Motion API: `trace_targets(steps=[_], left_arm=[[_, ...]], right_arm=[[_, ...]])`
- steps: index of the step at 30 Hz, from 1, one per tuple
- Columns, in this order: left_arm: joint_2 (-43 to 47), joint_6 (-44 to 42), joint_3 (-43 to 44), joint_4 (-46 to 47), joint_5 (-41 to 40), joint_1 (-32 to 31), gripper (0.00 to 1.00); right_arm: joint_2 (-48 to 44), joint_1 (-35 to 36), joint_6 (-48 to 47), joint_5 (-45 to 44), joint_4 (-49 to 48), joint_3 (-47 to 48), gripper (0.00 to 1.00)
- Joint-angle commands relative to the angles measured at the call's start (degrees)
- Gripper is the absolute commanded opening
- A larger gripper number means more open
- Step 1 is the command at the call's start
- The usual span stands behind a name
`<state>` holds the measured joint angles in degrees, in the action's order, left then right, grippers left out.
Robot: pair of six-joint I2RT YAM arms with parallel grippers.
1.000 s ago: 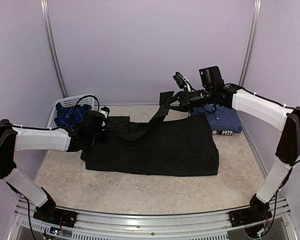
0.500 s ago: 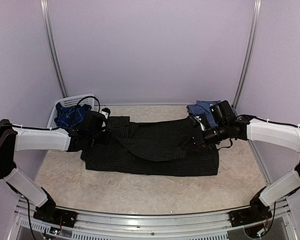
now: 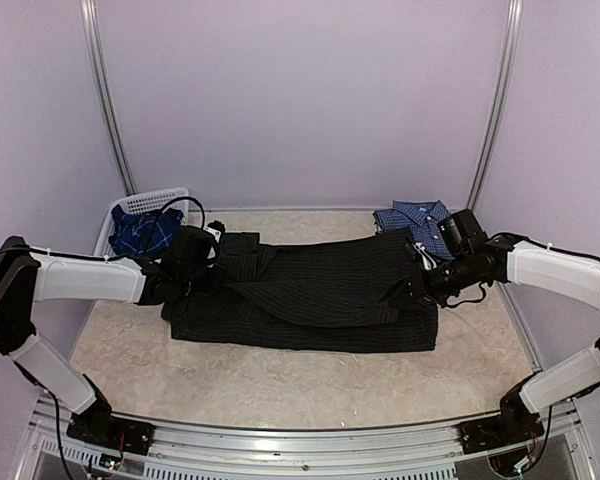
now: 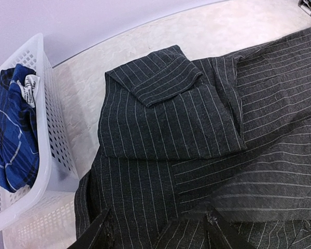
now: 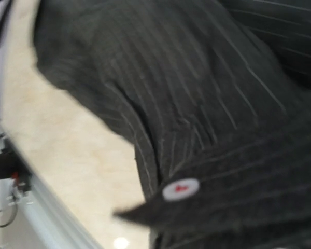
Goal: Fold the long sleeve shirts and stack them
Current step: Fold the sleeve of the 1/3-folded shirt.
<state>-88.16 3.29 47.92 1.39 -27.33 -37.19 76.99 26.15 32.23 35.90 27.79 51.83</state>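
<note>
The black pinstriped shirt [image 3: 310, 295] lies flat across the middle of the table, one sleeve laid over its body. My left gripper [image 3: 208, 262] is low over its left end and open; its fingers [image 4: 101, 236] straddle the cloth [image 4: 197, 129] without pinching it. My right gripper [image 3: 420, 280] is at the shirt's right edge, shut on the sleeve end. That cloth [image 5: 197, 78] drapes over the jaws and shows a white button [image 5: 181, 189]. The blue-and-white checked shirt [image 3: 425, 222] lies folded at the back right. The darker blue plaid shirt [image 3: 145, 232] is bunched in the basket.
The white lattice basket [image 3: 150, 200] stands at the back left, its wall [image 4: 46, 104] close to the black shirt's left edge. Upright metal posts [image 3: 105, 100] rise at the back corners. A metal rail [image 3: 300, 440] runs along the near edge.
My right gripper came down from high at the back to the shirt's right edge, drawing the sleeve over the body. The left arm barely shifted.
</note>
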Motion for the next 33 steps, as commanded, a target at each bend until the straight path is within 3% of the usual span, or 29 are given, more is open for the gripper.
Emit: trace_targets(steps=[1, 15, 33], left_arm=[[-0.85, 0.56, 1.55, -0.62, 0.01, -0.56, 0.54], [-2.69, -0.41, 3.21, -2.96, -1.49, -1.66, 0.54], [-4.42, -0.73, 3.78, -3.57, -1.30, -2.61, 0.55]], right_arm=[[-0.44, -1.95, -5.49, -6.36, 7.58, -2.48, 0.00], [7.41, -5.42, -13.60, -16.31, 11.23, -3.45, 0.00], [11.32, -8.10, -16.45, -19.29, 13.69, 1.82, 0.00]])
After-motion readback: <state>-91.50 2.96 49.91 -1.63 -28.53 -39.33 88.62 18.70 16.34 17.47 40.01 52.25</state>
